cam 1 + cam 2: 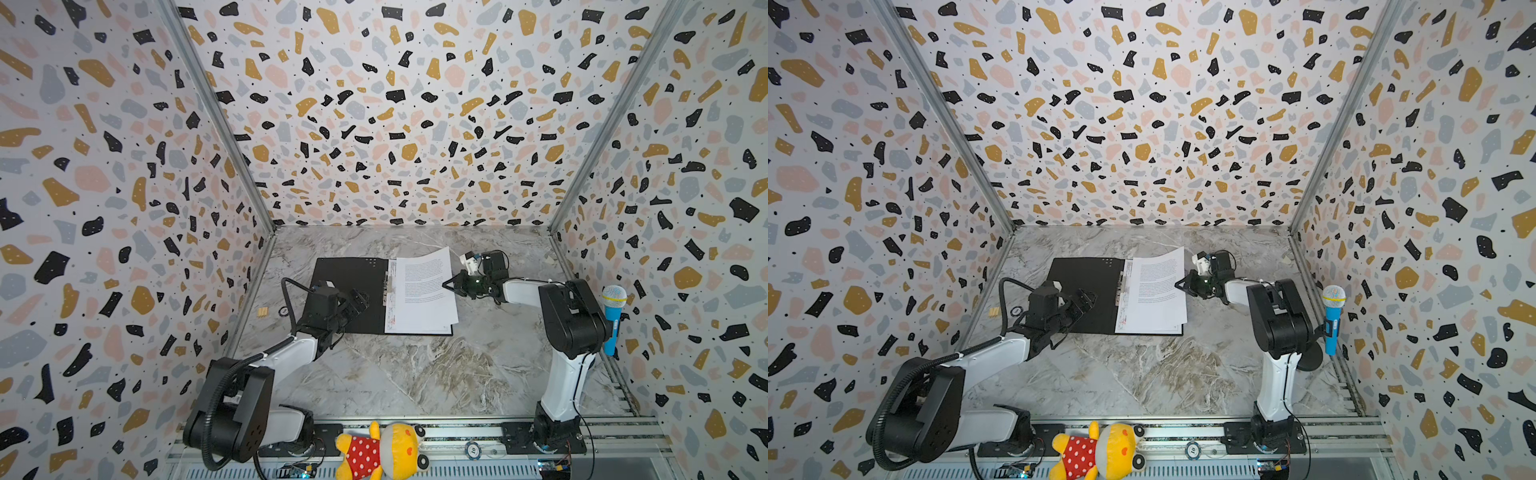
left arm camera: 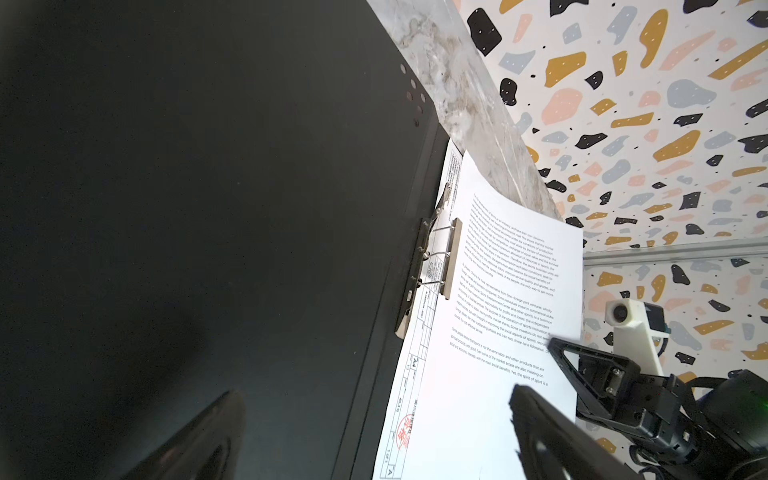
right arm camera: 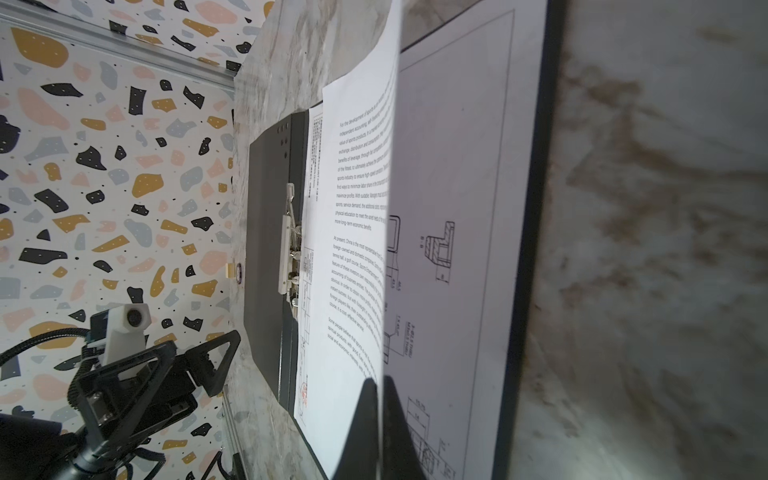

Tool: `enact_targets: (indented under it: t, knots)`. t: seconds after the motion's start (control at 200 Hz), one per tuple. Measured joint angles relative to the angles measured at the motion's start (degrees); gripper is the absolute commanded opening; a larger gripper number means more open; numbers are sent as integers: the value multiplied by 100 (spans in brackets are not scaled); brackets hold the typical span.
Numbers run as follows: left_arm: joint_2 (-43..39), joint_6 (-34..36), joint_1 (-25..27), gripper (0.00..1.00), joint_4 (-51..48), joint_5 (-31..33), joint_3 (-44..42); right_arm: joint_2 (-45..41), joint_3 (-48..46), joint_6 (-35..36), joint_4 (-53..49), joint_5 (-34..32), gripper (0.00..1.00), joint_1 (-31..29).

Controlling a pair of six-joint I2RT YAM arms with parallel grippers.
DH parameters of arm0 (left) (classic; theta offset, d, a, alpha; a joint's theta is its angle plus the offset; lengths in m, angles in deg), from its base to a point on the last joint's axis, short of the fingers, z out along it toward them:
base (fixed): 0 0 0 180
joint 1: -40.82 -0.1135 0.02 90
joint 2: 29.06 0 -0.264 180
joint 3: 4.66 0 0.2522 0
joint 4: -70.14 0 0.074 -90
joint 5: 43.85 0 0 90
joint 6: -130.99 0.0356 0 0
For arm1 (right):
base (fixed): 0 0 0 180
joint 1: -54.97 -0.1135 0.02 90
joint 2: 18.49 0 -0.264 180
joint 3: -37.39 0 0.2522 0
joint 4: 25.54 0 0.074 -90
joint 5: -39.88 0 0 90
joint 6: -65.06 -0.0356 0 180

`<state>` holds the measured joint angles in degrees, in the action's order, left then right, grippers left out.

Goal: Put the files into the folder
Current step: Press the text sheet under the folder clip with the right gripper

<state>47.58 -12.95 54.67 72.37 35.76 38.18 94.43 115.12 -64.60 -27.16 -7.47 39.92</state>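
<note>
Open black folder (image 1: 347, 282), drawing sheet (image 3: 465, 166) inside, right fingers (image 3: 399, 436) pinching text sheet (image 1: 424, 286), left fingers (image 2: 552, 440) spread, empty

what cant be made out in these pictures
folder, outer face: turned down in every view.
drawing sheet: in both top views the text sheet covers all but a strip.
text sheet's wording: too small in both top views.
left gripper fingers: blurred, cut by the left wrist view's edge.

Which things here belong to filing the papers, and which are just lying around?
Job in hand: open folder; text sheet, pinched by right gripper; drawing sheet, lying in the folder; open left gripper.
Lying about: plush toy; toy microphone; small wooden block.
</note>
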Motion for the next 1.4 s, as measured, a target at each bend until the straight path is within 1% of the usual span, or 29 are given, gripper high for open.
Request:
enact_targets:
  t: [0.325, 0.831, 1.151, 1.402]
  knots:
    - [57, 55, -9, 100, 28, -129, 0, 223, 188, -35, 35, 24, 0, -149]
    - [83, 57, -24, 100, 103, -162, 0, 234, 188, -236, 76, 0, 0, -212]
    - [83, 50, -28, 100, 125, -179, 0, 232, -42, -533, 363, -61, 0, -260]
    - [83, 35, -28, 100, 208, -243, -11, 229, -94, -623, 452, -118, 0, -282]
